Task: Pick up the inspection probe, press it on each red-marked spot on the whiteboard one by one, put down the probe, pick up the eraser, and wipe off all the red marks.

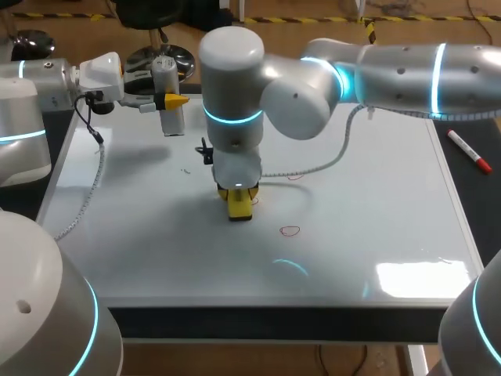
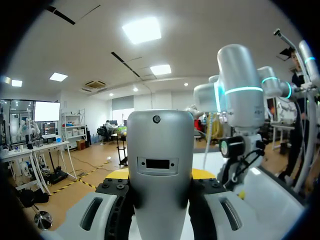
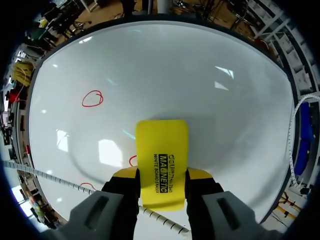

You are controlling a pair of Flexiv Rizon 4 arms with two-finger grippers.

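My right gripper [image 1: 239, 200] comes in from the right past the middle and points down at the whiteboard [image 1: 376, 211]. It is shut on the yellow eraser [image 1: 239, 207], which rests on the board. In the right wrist view the eraser [image 3: 162, 162] sits between the fingers, with one red mark [image 3: 92, 98] ahead and another [image 3: 132, 160] at its edge. A red circle [image 1: 290, 230] lies just right of the eraser. Over the board's back left, my left gripper [image 1: 174, 100] is shut on the grey inspection probe [image 1: 167, 92], which fills the left wrist view [image 2: 160, 165].
A red marker pen [image 1: 470, 150] lies on the dark table to the right of the board. A faint red mark [image 1: 294, 177] shows behind the eraser. A corrugated cable [image 1: 317, 164] hangs from my right arm over the board.
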